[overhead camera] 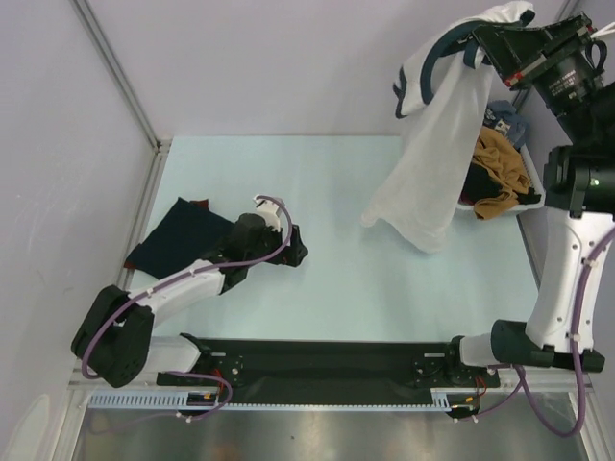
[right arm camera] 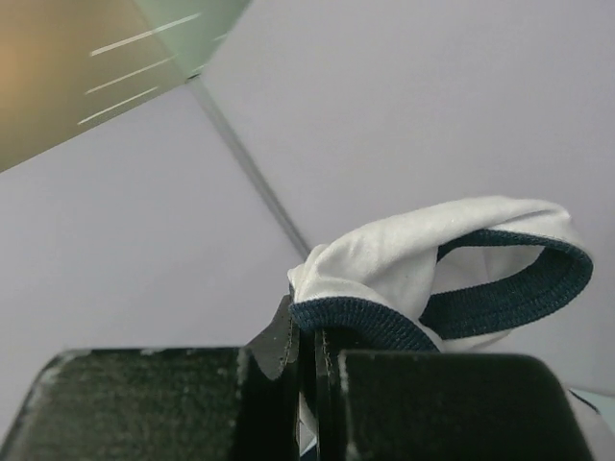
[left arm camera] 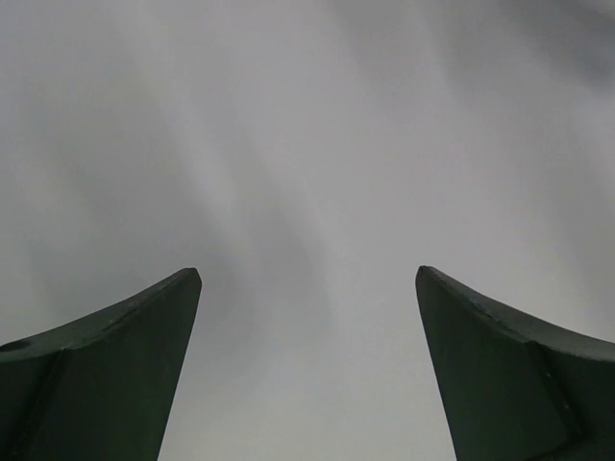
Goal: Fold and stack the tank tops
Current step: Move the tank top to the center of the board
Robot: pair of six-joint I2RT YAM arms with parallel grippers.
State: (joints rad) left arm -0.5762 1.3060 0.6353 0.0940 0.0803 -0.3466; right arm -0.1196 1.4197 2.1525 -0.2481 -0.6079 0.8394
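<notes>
My right claw [right arm camera: 309, 338] is clamped on the white tank top [overhead camera: 432, 144], hanging above the counter's [overhead camera: 365, 288] far right corner. My left claw [left arm camera: 307, 279] gapes apart by the navy tank top [overhead camera: 183, 235] near the left edge.

No text, label or number is legible — anywhere.

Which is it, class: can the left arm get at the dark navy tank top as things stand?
Probably yes. The left tool is open and sits to the right of the dark navy tank top on the table, with nothing else covering it.
</notes>
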